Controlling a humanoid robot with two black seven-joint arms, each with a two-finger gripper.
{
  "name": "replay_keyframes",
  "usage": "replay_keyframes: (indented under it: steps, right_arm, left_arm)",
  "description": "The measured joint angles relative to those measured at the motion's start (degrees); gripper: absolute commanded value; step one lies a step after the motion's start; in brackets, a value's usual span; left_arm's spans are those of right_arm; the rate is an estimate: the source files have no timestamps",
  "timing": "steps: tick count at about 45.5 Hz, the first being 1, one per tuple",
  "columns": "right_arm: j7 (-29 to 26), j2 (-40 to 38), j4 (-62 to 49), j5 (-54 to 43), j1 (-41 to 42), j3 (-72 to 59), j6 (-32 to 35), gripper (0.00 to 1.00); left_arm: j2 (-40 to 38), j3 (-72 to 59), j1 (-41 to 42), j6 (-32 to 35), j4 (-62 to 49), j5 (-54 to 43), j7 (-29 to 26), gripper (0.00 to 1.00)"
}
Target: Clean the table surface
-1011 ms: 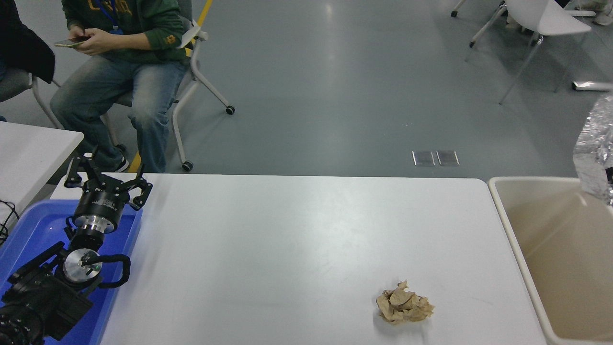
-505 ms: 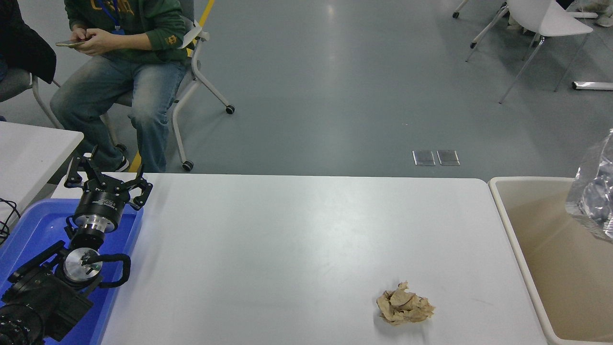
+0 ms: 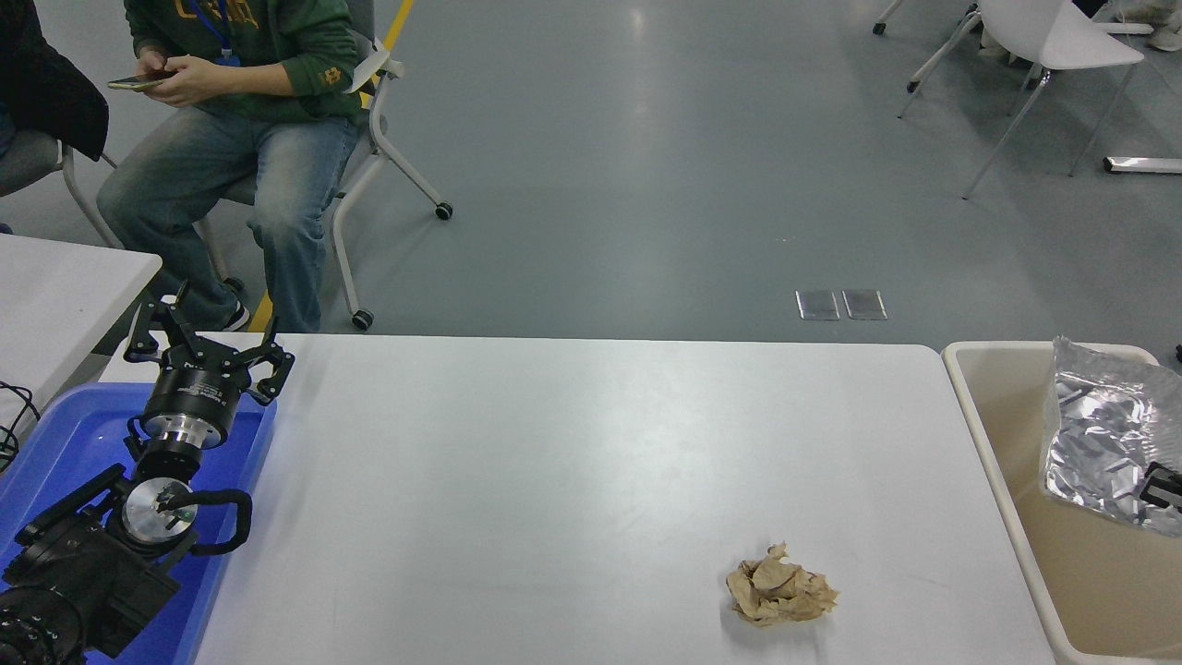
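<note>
The table surface [image 3: 554, 462] is a wide white top that fills the middle of the head view. A crumpled brown paper ball [image 3: 780, 586] lies on it near the front right. A crinkled silver foil bag [image 3: 1103, 439] hangs low inside the beige tub [image 3: 979, 425] at the right. A small black part of my right gripper [image 3: 1162, 485] shows at the right edge, against the bag's lower corner; its grip is hidden. My left gripper [image 3: 211, 344] is parked open over the blue tray.
A blue tray [image 3: 55, 443] sits at the table's left end under my left arm. A smaller white table corner [image 3: 65, 286] stands at the far left. A seated person [image 3: 231, 102] holds a phone beyond the far left. Chairs stand at the far right.
The silver foil bag has come down from above the tub's right edge into the tub. The left arm and the paper ball have not moved.
</note>
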Motion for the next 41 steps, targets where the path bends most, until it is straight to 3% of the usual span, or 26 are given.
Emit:
replay_keyframes:
  steps: [20,41]
  right_arm:
    - [-5.8,1.4,-4.3,-13.3,-0.1,-1.8,-4.9,0.00]
    - [-9.8,2.2,-5.5,-17.4,0.0,-4.5,-5.5,0.00]
  left_arm:
    - [0.0,0.0,0.0,0.0,0.0,0.0,0.0,1.00]
    - [0.0,0.0,0.0,0.0,0.0,0.0,0.0,1.00]
